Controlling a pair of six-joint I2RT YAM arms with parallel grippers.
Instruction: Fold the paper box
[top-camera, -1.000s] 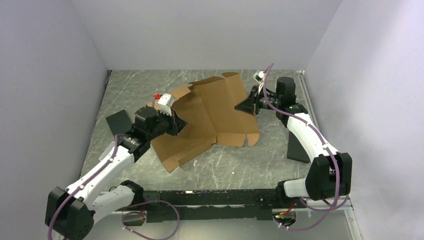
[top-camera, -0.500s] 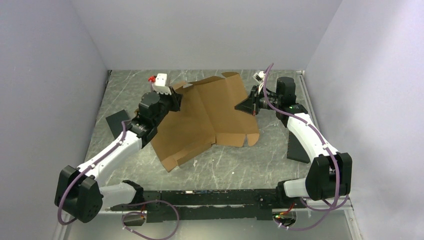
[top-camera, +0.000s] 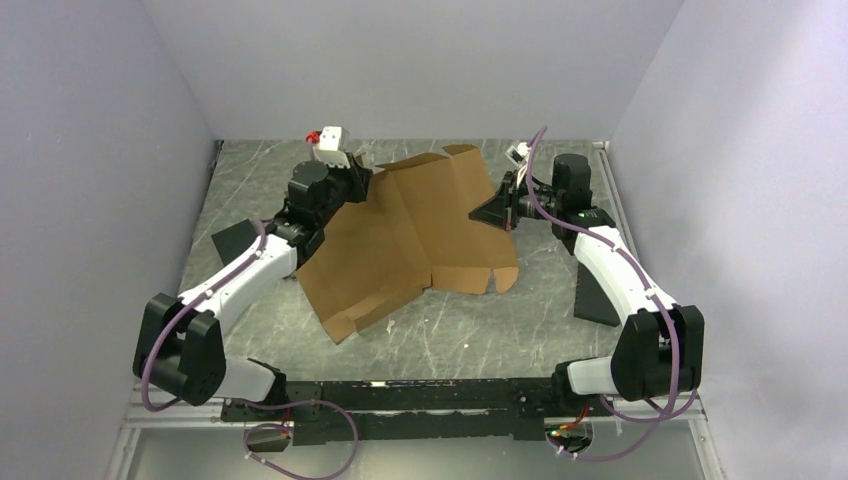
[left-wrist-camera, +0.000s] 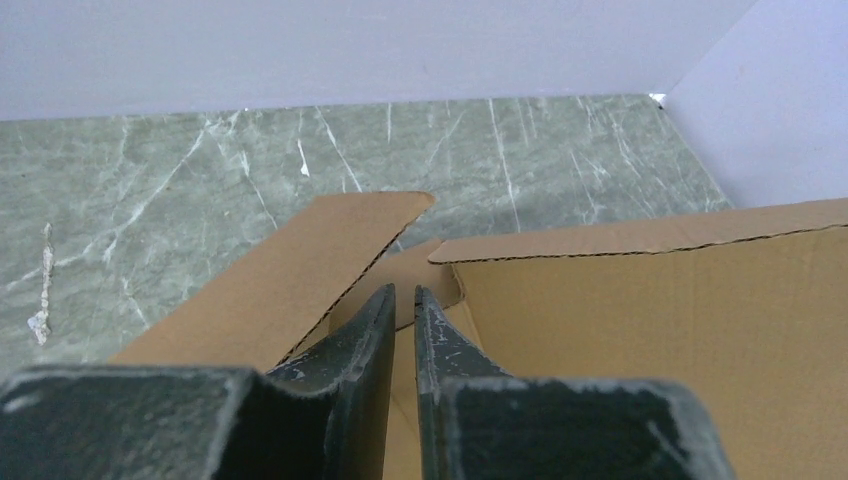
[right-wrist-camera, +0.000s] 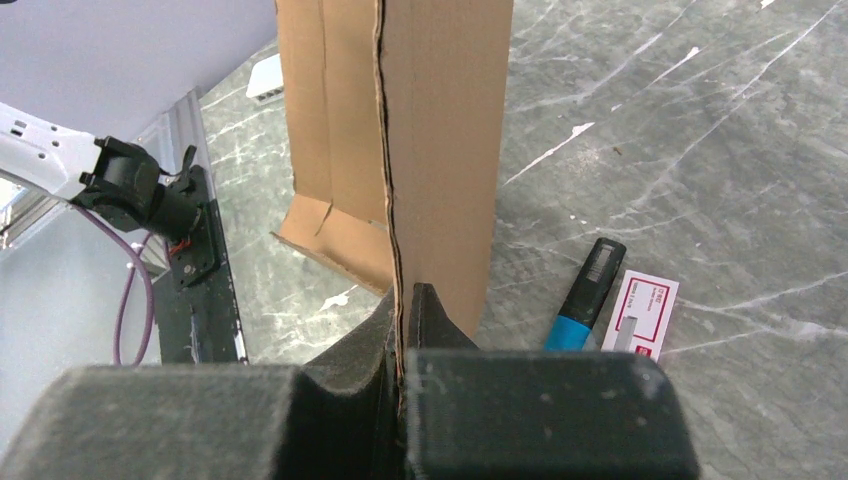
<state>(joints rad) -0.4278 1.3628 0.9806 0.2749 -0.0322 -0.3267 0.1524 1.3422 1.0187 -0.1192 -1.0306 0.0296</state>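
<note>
My right claw (right-wrist-camera: 402, 295) is clamped on an edge of the paper box (top-camera: 420, 235); in my right wrist view the thin corrugated edge runs straight down between the two fingers, which sit tight against it on either side. My left claw (left-wrist-camera: 402, 292) is at the far left corner of the sheet, its fingers slightly apart with a narrow gap between the tips, and brown cardboard shows through that gap; just beyond the tips one flap juts out to the left and a larger panel spreads to the right. I cannot tell whether those fingers touch the cardboard. The box is an unfolded brown sheet with flaps, spread over the middle of the table (top-camera: 480, 330) between my two arms, one corner pointing toward my bases. On the table near the clamped edge lie a dark marker (right-wrist-camera: 585, 295) with a blue band and, just beside it, a small white card (right-wrist-camera: 640, 315). A black pad (top-camera: 238, 242) lies left of the sheet.
</note>
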